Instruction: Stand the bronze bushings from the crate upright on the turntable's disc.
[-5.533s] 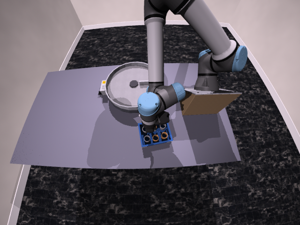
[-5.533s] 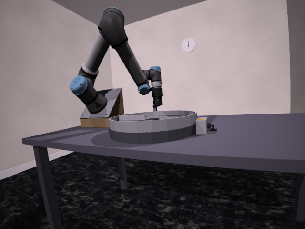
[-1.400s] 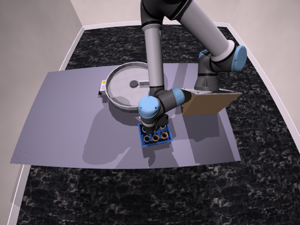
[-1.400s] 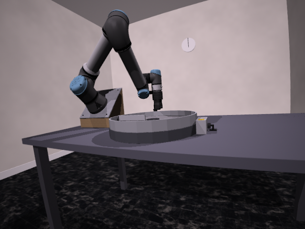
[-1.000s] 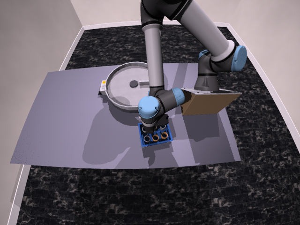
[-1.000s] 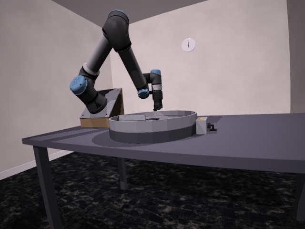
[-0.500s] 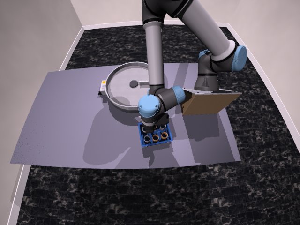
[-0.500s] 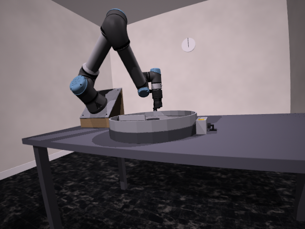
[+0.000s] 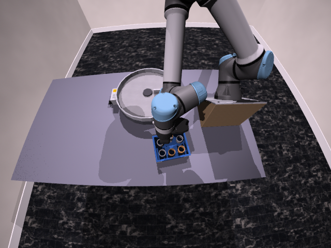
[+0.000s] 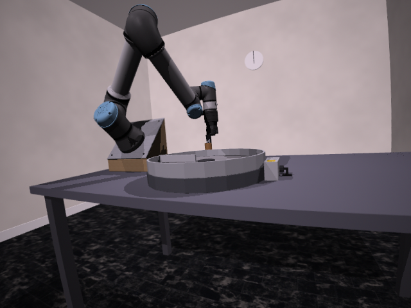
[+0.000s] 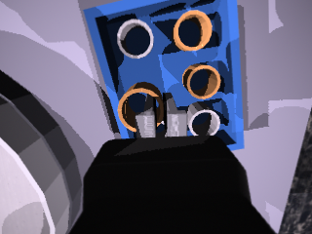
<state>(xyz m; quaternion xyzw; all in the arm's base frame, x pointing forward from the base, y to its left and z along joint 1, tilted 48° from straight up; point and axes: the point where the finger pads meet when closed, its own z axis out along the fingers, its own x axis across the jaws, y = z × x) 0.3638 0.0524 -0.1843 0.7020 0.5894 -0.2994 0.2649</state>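
Wrist view shows three bronze bushings [image 11: 121,109] [image 9: 171,155] [image 10: 208,145], two steel bushings [image 11: 119,38] [image 9: 162,150], jaws [image 9: 170,139] [image 10: 208,141] gripping one bronze.

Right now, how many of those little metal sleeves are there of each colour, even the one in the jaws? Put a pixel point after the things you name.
Bronze bushings [image 9: 181,153] [image 10: 208,145] [image 11: 208,30]: 3, one of them in the jaws
Steel bushings [image 9: 162,156] [image 11: 119,39]: 3, all in the blue crate [image 9: 172,158] [image 11: 237,54]
Total: 6
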